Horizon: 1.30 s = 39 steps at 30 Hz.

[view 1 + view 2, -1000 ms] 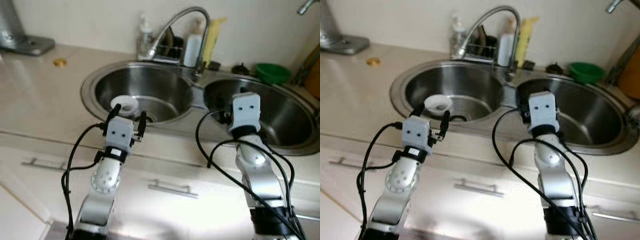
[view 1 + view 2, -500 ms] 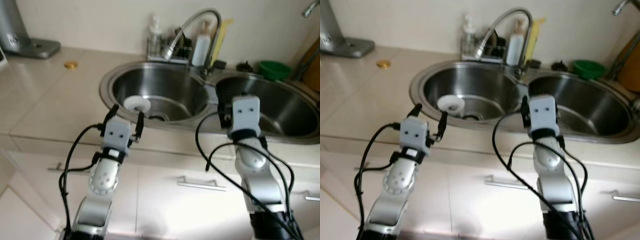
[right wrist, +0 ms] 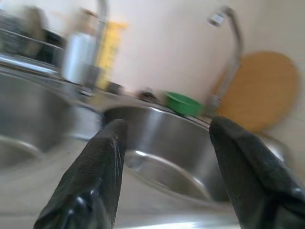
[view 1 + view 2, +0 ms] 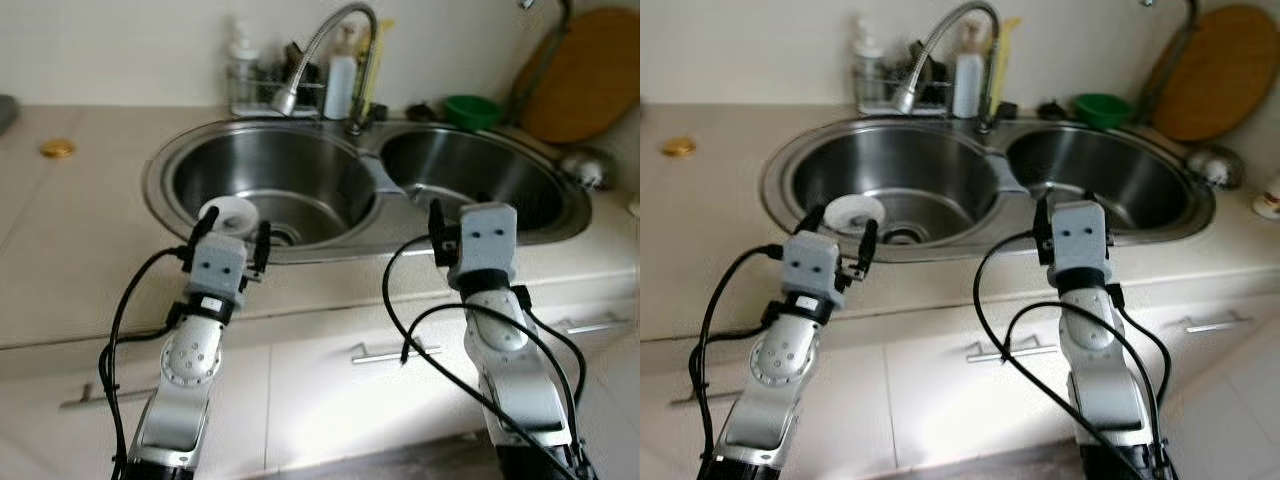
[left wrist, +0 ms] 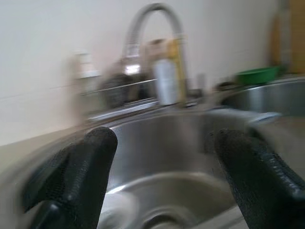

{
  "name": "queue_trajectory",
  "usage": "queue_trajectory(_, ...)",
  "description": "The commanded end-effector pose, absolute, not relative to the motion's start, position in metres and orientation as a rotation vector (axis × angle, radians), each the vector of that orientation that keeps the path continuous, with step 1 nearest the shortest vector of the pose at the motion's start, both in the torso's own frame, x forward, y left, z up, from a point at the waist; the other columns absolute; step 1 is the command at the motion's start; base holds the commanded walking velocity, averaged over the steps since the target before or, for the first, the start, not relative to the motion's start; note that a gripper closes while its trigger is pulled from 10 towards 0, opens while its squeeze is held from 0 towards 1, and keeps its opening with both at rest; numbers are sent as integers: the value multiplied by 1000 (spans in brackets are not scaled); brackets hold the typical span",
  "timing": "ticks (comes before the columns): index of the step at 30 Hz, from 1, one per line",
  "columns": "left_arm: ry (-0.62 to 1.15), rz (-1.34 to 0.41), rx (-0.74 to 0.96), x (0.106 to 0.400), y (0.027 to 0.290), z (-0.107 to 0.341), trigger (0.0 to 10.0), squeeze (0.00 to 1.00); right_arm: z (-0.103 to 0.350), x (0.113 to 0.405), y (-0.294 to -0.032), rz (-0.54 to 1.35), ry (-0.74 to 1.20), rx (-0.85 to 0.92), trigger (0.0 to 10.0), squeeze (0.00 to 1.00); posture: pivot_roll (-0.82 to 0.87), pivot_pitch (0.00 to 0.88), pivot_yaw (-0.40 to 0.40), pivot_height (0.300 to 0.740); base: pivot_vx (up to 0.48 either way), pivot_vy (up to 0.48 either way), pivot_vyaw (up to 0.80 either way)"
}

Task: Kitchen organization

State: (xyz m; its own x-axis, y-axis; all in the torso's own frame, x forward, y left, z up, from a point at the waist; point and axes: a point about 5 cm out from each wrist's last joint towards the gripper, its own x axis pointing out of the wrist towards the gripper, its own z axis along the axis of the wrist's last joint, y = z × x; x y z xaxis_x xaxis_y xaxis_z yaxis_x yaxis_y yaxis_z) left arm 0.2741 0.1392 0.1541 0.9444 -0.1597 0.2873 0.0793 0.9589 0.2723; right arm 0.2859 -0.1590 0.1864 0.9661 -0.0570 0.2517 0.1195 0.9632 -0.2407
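A double steel sink [image 4: 330, 235] is set into a beige counter. In the left basin lies a white round dish-like thing [image 4: 228, 210], close to the drain. My left gripper [image 4: 235, 225] hovers over the sink's front rim just before that white thing, fingers open and nothing between them; it also shows open in the left wrist view [image 5: 167, 157]. My right gripper [image 4: 460, 208] is held above the front rim of the right basin [image 4: 470, 170], open and empty, as the right wrist view [image 3: 164, 143] also shows.
A curved faucet [image 4: 320, 45] rises between the basins, with a rack of bottles [image 4: 262, 85] behind it. A green bowl [image 4: 472, 108] and a round wooden board [image 4: 585, 75] stand at the back right. A small gold lid [image 4: 57, 149] lies on the counter at the left. Drawer handles [image 4: 385, 352] run below the counter.
The whole picture has shifted, so the camera turned to the right and the wooden board came into view. Both arms have moved and turned too, grippers still open.
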Motion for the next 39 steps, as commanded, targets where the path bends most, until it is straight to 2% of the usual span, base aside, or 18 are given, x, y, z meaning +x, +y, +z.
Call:
queue_trajectory(1,-329,-146,265,273,133,156,10000,0,188,284,-164,-122,-244,-273,10000,0,83,0,-81,740,0,0,-800)
queue_trajectory(12,-335,-144,282,273,134,156,10000,0,182,274,-169,-119,-239,-302,10000,0,81,0,-80,740,0,0,-800)
queue_trajectory(22,-417,-143,289,272,132,168,10000,0,185,273,-166,-121,-271,-281,10000,0,87,0,-76,740,0,0,-800)
queue_trajectory(39,-408,-163,302,272,130,164,10000,0,184,274,-165,-127,-285,-276,10000,0,89,0,-74,740,0,0,-800)
